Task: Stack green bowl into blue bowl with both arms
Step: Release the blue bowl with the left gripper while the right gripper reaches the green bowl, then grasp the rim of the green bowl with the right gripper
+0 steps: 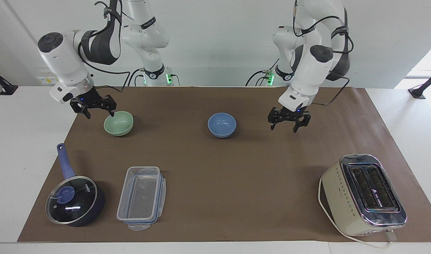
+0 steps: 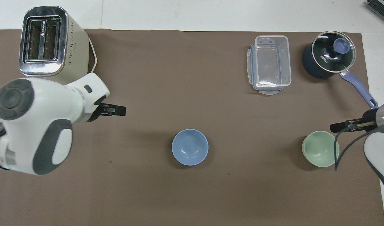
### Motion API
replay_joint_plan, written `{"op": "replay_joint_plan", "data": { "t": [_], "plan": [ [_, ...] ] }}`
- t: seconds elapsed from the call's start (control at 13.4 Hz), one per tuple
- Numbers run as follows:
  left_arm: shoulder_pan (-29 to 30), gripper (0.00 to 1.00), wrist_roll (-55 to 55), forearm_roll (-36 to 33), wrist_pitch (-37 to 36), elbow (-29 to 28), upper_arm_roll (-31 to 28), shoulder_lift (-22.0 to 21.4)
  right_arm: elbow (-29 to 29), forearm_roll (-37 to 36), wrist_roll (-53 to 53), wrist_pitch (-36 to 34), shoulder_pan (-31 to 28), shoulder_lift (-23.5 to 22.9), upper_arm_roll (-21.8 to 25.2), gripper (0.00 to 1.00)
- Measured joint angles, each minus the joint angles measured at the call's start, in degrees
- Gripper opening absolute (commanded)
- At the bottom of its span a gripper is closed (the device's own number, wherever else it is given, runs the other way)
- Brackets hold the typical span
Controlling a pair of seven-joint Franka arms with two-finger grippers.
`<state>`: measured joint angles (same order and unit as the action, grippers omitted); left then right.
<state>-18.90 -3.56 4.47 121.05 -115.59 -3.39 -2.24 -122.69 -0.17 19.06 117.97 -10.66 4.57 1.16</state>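
The green bowl (image 1: pixel 118 122) stands upright on the brown mat toward the right arm's end; it also shows in the overhead view (image 2: pixel 320 153). My right gripper (image 1: pixel 99 113) is open and well above the height of the green bowl's rim (image 2: pixel 334 127). The blue bowl (image 1: pixel 221 125) stands alone and empty at the middle of the mat (image 2: pixel 190 151). My left gripper (image 1: pixel 284 127) is open and empty, well above the mat, well clear of the blue bowl toward the left arm's end (image 2: pixel 121 110).
A cream toaster (image 1: pixel 363 194) stands farther from the robots at the left arm's end. A clear plastic container (image 1: pixel 141 197) and a dark blue lidded saucepan (image 1: pixel 74 201) stand farther from the robots than the green bowl.
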Motion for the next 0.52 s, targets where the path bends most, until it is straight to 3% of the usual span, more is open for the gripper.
{"op": "replay_joint_plan", "data": {
  "t": [0.3,0.52],
  "plan": [
    [8.48,1.00,9.01,-0.10,-13.23,10.01,-0.14,-1.60,-7.01,0.00,6.55,10.43,-2.83,-2.19,0.03,1.00],
    [10.41,1.00,10.51,-0.79,-19.18,16.84,-0.13,-0.27,-10.09,0.00,10.19,15.40,-5.42,-3.94,0.08,1.00]
  ]
}}
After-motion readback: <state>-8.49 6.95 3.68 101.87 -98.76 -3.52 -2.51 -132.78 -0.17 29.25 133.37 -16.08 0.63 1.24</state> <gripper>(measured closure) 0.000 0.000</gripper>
